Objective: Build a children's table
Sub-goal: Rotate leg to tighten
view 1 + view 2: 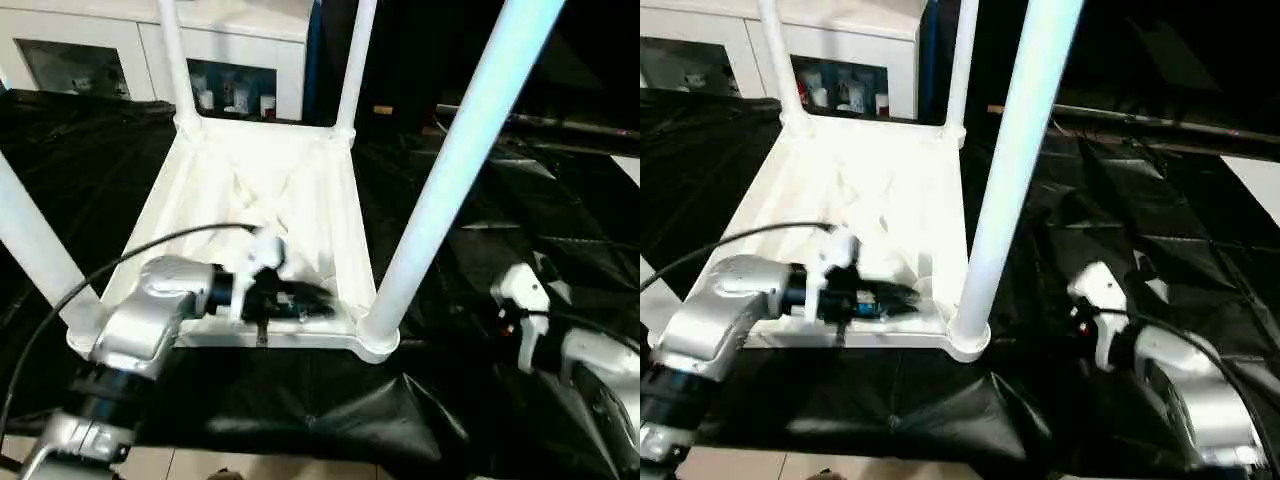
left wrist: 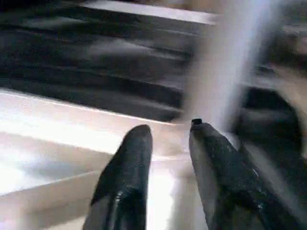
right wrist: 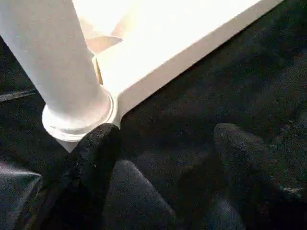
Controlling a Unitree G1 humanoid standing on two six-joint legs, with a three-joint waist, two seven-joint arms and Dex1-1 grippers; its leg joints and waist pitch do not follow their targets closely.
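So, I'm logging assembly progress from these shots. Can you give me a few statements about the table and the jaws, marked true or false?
1. The tabletop lies underside up on the black cloth. True.
2. All four legs lie loose on the cloth. False: four legs stand in the corner sockets, for one the near right leg.
3. The right gripper is clamped on that leg. False: its jaws stand open, empty, beside the corner.
4. The left gripper holds nothing. True.
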